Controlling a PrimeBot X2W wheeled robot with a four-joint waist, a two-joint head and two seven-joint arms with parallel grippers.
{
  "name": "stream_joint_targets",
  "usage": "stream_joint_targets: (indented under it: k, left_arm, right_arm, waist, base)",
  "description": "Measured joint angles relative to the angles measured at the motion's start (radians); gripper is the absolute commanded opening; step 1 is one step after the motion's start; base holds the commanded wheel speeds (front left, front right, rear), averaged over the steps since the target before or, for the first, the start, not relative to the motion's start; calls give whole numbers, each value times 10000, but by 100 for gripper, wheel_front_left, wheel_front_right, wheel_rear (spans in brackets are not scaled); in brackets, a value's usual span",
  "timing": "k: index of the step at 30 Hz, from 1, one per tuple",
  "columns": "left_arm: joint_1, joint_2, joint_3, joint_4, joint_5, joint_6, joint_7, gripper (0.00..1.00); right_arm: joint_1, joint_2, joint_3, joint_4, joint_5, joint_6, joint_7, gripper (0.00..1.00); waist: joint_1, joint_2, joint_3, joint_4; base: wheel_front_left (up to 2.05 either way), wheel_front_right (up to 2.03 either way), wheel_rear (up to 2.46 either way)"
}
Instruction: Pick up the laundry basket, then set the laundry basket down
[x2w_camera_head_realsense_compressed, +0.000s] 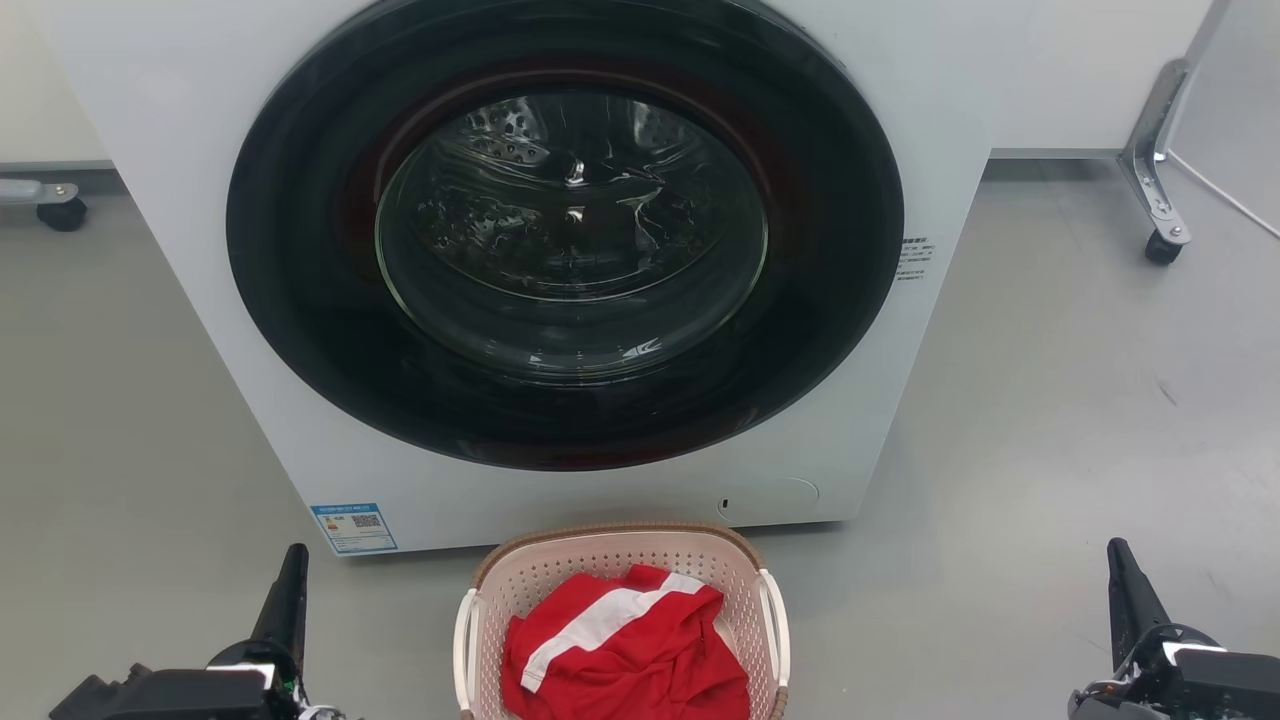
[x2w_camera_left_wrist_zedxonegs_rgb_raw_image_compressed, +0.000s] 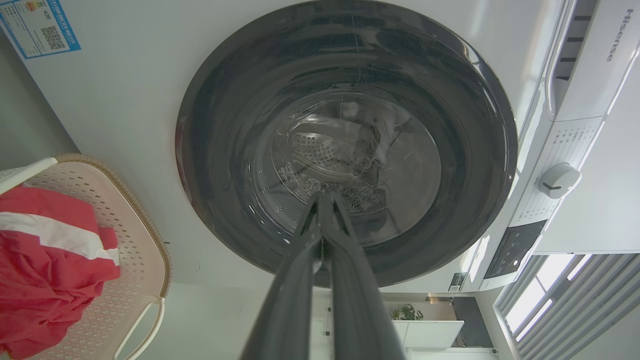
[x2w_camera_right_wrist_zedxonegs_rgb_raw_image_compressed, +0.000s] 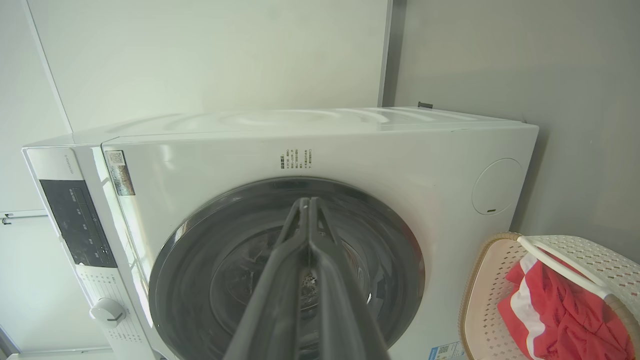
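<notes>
The laundry basket (x2w_camera_head_realsense_compressed: 600, 560) sits on the floor (x2w_camera_head_realsense_compressed: 1050, 400) just before the washing machine (x2w_camera_head_realsense_compressed: 190, 220), holding a red-and-white garment (x2w_camera_head_realsense_compressed: 640, 655). The left gripper (x2w_camera_head_realsense_compressed: 295, 556) and right gripper (x2w_camera_head_realsense_compressed: 1118, 552) flank it without touching, fingers pressed together, empty.

Laundry test bay, lab-like room: white front-loading washer (x2w_camera_head_realsense_compressed: 560, 500) standing on bare grey floor (x2w_camera_head_realsense_compressed: 1050, 400), castered metal legs (x2w_camera_head_realsense_compressed: 1152, 170) at the floor's far edges, laundry basket (x2w_camera_head_realsense_compressed: 600, 555) with a red garment (x2w_camera_head_realsense_compressed: 630, 650) just before the washer.
</notes>
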Motion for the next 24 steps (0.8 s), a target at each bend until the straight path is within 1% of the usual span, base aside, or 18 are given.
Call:
stream_joint_targets:
  k: [24]
  left_arm:
    - [0,0,0,10,0,0,0,0]
  right_arm:
    - [0,2,0,2,0,0,0,0]
  waist:
    - [0,0,0,0]
  base:
    - [0,0,0]
